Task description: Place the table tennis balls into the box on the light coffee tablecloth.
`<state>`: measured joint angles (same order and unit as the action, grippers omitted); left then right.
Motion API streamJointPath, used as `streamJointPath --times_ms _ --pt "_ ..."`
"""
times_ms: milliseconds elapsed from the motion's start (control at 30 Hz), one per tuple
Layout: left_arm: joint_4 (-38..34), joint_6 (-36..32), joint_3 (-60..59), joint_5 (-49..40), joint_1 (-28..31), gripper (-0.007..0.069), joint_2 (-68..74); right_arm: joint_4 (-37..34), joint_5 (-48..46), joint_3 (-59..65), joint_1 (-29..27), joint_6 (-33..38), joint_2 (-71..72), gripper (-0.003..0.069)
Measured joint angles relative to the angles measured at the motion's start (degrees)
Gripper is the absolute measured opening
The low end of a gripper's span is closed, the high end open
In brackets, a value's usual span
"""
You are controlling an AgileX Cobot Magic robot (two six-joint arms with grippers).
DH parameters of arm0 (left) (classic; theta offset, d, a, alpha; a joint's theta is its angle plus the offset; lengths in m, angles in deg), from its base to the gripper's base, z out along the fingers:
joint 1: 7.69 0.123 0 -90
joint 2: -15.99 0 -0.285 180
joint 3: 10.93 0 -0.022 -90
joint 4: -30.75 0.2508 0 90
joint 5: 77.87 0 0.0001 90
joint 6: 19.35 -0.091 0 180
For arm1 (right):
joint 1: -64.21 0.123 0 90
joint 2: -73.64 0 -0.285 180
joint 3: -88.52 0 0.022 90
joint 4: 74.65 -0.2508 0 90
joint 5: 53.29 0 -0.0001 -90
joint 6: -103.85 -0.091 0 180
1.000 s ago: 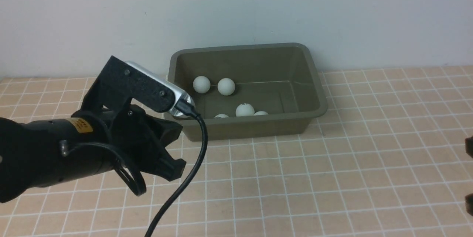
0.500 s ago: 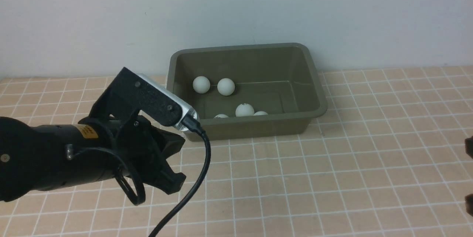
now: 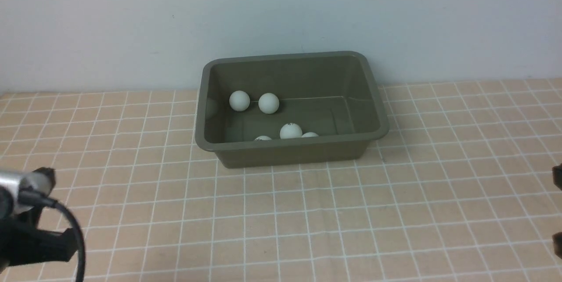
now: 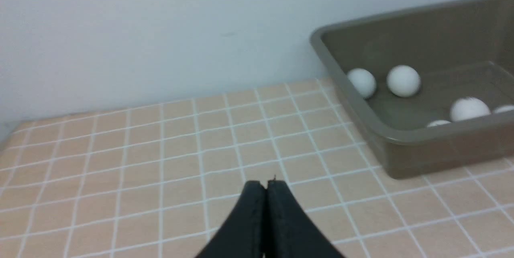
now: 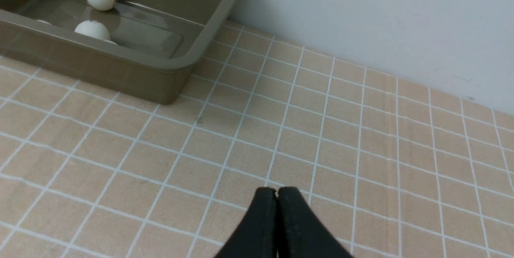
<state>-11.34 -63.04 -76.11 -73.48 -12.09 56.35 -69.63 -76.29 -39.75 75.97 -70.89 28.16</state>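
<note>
With both arms drawn low to the near edge of the table, I see only scraps of them from the front camera: my left arm (image 3: 26, 225) shows as a black bracket, a silver camera body and a looping cable at the lower left corner, and my right arm (image 3: 557, 211) as two dark slivers at the right border. My left gripper (image 4: 265, 187) points out over bare cloth toward the wall, its two black fingers pressed together with nothing between them. My right gripper (image 5: 276, 195) is likewise closed and empty, its tips hanging over the cloth, aimed toward the wall.

The box (image 3: 373, 97) sits on the tablecloth (image 3: 395, 211) close to the pale wall (image 3: 131, 23), well apart from both grippers. Its long axis runs side to side across my front view, roughly parallel to the wall, open mouth upward.

All five balls lie inside. Two (image 3: 239, 100) (image 3: 268, 103) rest near the back, left of centre, just beside each other. A third (image 3: 290, 130), carrying a tiny dark mark, sits nearer the front wall, and two more (image 3: 263, 138) (image 3: 310, 134) peek over the near rim, mostly hidden.
</note>
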Motion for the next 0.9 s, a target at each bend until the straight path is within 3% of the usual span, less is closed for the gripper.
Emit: streamJointPath --times_ms 400,900 --pt "-1.58 -5.23 -13.71 2.37 1.84 -0.0069 -30.09 0.00 -0.66 0.00 0.00 0.00 0.00 -0.0019" --pt "-1.98 -8.23 -13.77 5.86 1.84 -0.0069 -33.26 0.00 -2.32 0.00 0.00 0.04 0.00 -0.0019"
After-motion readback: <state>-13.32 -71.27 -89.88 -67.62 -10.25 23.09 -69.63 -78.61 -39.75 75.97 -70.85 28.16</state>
